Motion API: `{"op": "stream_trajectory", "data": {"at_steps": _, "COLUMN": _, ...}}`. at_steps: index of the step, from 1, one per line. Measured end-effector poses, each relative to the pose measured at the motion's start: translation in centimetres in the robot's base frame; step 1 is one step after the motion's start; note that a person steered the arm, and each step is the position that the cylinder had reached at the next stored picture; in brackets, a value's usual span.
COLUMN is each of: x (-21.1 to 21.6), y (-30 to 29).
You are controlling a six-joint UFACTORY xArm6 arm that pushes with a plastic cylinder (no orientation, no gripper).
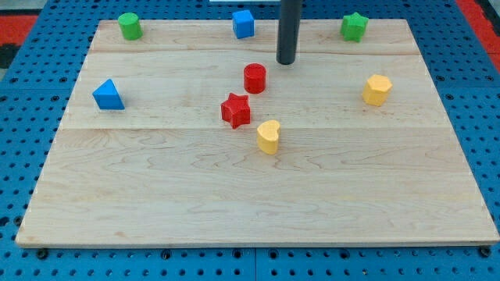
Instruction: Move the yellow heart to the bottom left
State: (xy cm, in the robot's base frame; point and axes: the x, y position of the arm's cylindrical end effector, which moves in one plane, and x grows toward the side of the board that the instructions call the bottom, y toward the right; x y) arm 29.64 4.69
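Note:
The yellow heart (pixel 268 136) stands near the middle of the wooden board (pixel 156 195), just below and to the right of the red star (pixel 236 110). The red cylinder (pixel 255 78) is above the star. My tip (pixel 286 62) is the lower end of a dark rod coming down from the view's top. It rests above and slightly right of the red cylinder, well above the yellow heart and apart from all blocks.
A blue triangle (pixel 108 95) lies at the left. A green cylinder (pixel 130 26), a blue cube (pixel 244 23) and a green star (pixel 354 27) line the top edge. A yellow hexagonal block (pixel 376 90) sits at the right.

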Motion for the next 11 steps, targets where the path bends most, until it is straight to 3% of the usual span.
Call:
{"op": "stream_trajectory", "data": {"at_steps": 2, "x": 3.1, "y": -0.4}}
{"op": "stream_trajectory", "data": {"at_steps": 3, "x": 9.0, "y": 0.2}}
{"op": "stream_trajectory", "data": {"at_steps": 4, "x": 16.9, "y": -2.8}}
{"op": "stream_trajectory", "data": {"at_steps": 5, "x": 19.9, "y": -7.0}}
{"op": "stream_trajectory", "data": {"at_steps": 6, "x": 20.1, "y": 0.5}}
{"op": "stream_trajectory", "data": {"at_steps": 7, "x": 22.8, "y": 1.1}}
{"op": "stream_trajectory", "data": {"at_steps": 9, "x": 24.1, "y": -15.4}}
{"op": "stream_trajectory", "data": {"at_steps": 10, "x": 23.8, "y": -20.7}}
{"op": "stream_trajectory", "data": {"at_steps": 11, "x": 20.9, "y": -21.1}}
